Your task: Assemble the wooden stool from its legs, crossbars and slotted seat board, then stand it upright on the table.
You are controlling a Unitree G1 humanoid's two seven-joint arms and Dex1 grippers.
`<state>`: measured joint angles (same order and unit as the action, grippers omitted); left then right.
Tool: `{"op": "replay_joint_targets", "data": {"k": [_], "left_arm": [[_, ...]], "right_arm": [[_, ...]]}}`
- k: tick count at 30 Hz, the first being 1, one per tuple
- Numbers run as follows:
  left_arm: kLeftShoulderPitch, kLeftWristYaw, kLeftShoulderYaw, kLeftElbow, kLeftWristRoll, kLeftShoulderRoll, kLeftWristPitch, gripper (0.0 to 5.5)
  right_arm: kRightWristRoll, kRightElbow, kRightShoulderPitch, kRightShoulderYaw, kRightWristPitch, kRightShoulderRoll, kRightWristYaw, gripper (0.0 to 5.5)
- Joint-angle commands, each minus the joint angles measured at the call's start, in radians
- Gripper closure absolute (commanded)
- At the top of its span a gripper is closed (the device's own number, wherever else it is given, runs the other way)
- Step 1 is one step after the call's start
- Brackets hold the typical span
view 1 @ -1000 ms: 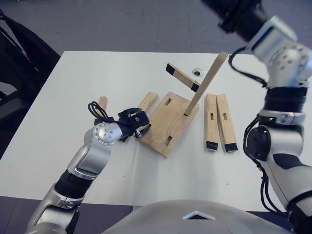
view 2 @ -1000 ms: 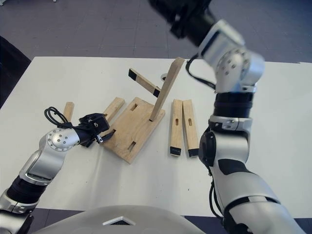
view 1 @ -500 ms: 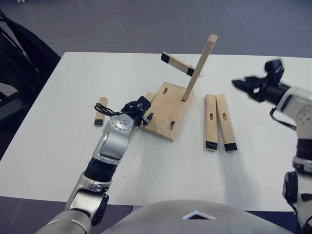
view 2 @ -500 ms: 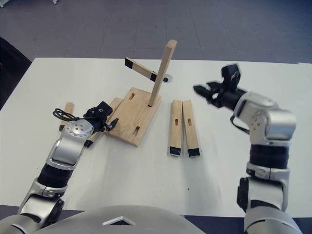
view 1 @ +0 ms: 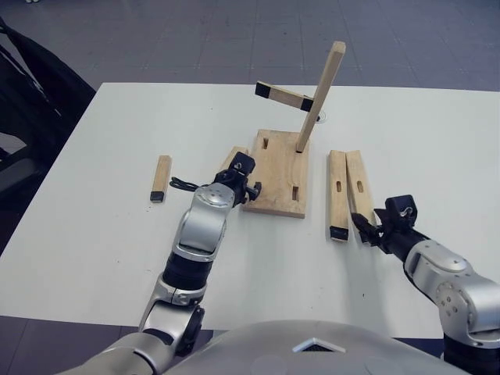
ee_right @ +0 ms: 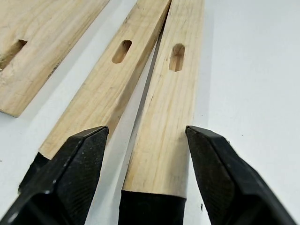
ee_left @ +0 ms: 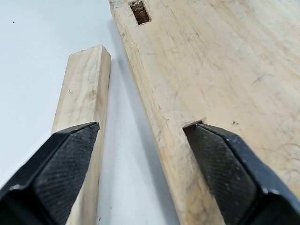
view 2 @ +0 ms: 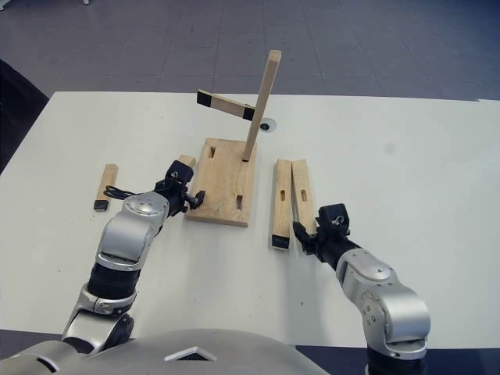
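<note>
My right arm has dropped from out over the table's right side to lie low at the near ends of the two loose legs [view 1: 348, 194]. My left arm has pushed forward against the seat board [view 1: 277, 176], which now lies squarer to me than it did.

The build is only started, I'd say. One upright leg [view 1: 316, 98] stands in a slot at the board's far right corner, with a crossbar [view 1: 283, 96] pegged through it and jutting left in the air. The other slots I can see are empty. The two legs lie flat side by side just right of the board, a loose stick [ee_left: 79, 93] lies against its left edge, and a short bar [view 1: 160, 177] rests well off to the left on the table [view 1: 101, 242].

My left gripper [ee_left: 143, 129] is down at the board's left edge, fingers spread — one over the stick, one over the board, pinching nothing. My right gripper [ee_right: 146, 131] hovers low with fingers apart, straddling the black-capped end of the outer leg — nothing held yet.
</note>
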<state>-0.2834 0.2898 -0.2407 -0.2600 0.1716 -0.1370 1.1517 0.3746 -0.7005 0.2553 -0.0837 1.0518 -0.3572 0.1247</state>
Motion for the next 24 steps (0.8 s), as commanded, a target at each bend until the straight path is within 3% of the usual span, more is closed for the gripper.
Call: {"op": "replay_joint_targets", "data": {"k": [1, 5, 11, 15, 20, 24], "left_arm": [[-0.028, -0.017, 0.009, -0.018, -0.011, -0.011, 0.008, 1.71], [-0.028, -0.025, 0.007, -0.020, -0.021, -0.014, 0.007, 1.71], [-0.042, -0.052, 0.027, -0.032, -0.034, -0.014, -0.032, 1.71], [-0.065, -0.069, 0.073, -0.080, -0.058, -0.001, -0.187, 1.71], [-0.019, -0.006, 0.219, -0.154, -0.202, 0.006, -0.338, 1.71], [-0.020, 0.106, 0.427, -0.198, -0.502, 0.051, -0.266, 1.71]], "right_arm": [[-0.055, 0.016, 0.028, 0.016, -0.013, 0.019, -0.046, 2.46], [-0.077, 0.029, 0.054, 0.034, -0.009, 0.048, -0.063, 2.46], [-0.119, 0.052, 0.061, 0.022, -0.027, 0.067, -0.085, 3.47], [-0.143, 0.075, -0.044, -0.056, -0.200, 0.095, -0.104, 3.47], [-0.057, 0.091, -0.283, -0.163, -0.363, 0.113, -0.056, 3.47], [0.137, 0.156, -0.541, -0.229, -0.363, 0.095, 0.049, 3.47]]}}
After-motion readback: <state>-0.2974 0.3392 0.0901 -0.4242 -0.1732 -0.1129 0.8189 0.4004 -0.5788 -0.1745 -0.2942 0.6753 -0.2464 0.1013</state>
